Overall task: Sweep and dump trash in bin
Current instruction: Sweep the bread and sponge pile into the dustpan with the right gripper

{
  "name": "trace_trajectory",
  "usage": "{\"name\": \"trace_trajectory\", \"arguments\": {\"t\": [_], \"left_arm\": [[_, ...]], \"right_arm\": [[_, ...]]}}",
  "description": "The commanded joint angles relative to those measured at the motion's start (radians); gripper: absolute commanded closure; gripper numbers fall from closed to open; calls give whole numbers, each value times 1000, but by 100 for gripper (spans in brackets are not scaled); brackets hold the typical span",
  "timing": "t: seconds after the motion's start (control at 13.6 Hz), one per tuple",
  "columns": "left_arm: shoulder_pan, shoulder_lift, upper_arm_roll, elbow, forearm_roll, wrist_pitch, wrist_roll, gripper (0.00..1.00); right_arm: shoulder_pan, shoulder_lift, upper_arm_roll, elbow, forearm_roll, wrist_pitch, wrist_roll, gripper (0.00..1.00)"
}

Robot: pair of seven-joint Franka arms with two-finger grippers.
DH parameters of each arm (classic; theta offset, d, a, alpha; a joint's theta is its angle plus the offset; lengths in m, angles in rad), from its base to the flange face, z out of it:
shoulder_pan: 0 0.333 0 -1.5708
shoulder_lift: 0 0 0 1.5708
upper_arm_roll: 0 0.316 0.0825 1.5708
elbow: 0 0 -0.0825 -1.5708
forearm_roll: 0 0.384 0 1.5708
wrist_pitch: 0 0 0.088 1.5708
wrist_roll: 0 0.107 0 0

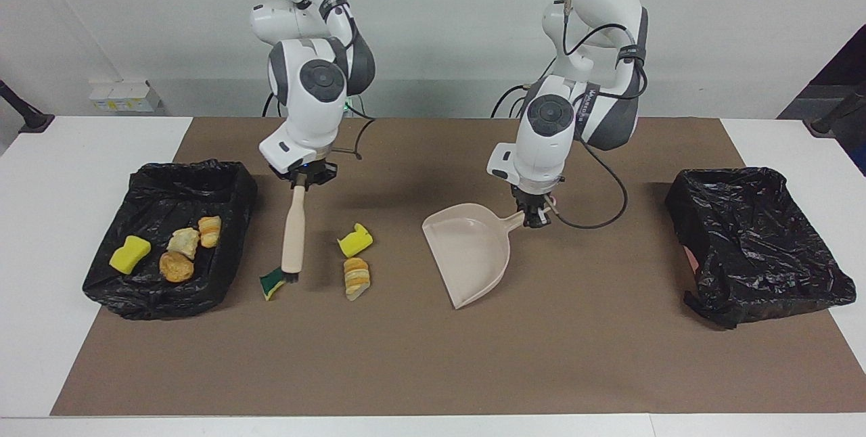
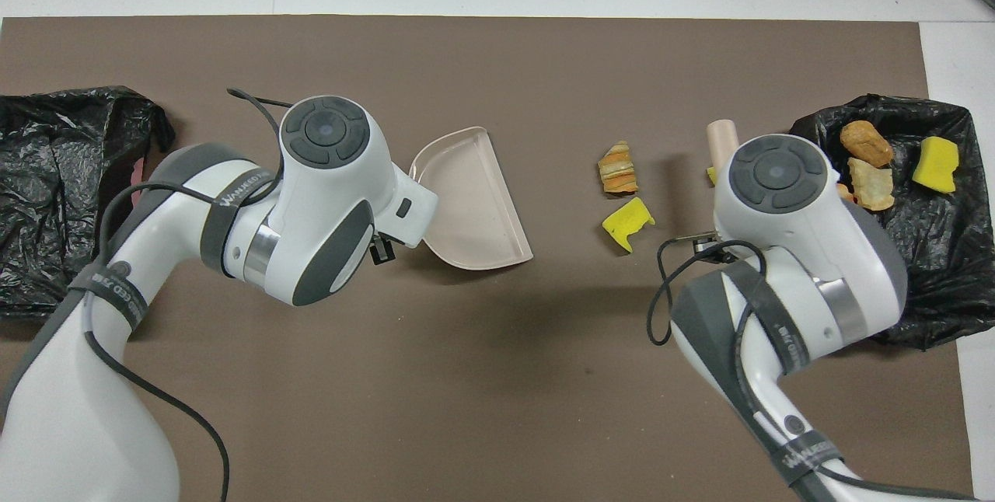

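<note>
The right gripper (image 1: 302, 178), at the upper left of the facing view, is clamped on the top of the brush (image 1: 293, 231), whose long handle runs straight down the frame to bristles touching a green-yellow sponge scrap (image 1: 272, 284). To the brush's right lie two more scraps — a yellow sponge piece (image 1: 355, 240) and a bread-like lump (image 1: 356, 277) — between the brush and the dustpan (image 1: 469, 254), whose handle the left gripper (image 1: 534, 215) clamps, its open mouth at lower left. Counted: three scraps on the mat, four in the black bin (image 1: 223, 241) at the left edge, one second bin (image 1: 758, 247) at the right.
</note>
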Motion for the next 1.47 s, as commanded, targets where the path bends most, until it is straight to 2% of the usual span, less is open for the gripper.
{"name": "trace_trajectory", "arguments": {"t": [0.0,0.22,0.59,0.88,1.1,1.25,1.4], "left_arm": [[-23,-45,13,-54,-16,20,-20,100],[-23,-50,13,-63,-16,17,-32,100],[-44,-61,11,-95,-73,29,-37,100],[-44,-61,14,-94,-73,31,-43,100],[-44,-62,14,-94,-73,26,-49,100],[-44,-61,14,-94,-73,26,-49,100],[-44,-61,14,-94,-73,31,-49,100]], "right_arm": [[-15,40,17,-3,-48,42,-15,100],[-23,79,17,-31,-47,154,-15,100],[-6,149,26,-12,-16,220,-23,100],[63,166,47,43,131,217,-102,100],[120,200,47,180,232,125,-112,100],[98,202,47,253,283,55,-128,100],[54,198,38,261,288,59,-244,100]]}}
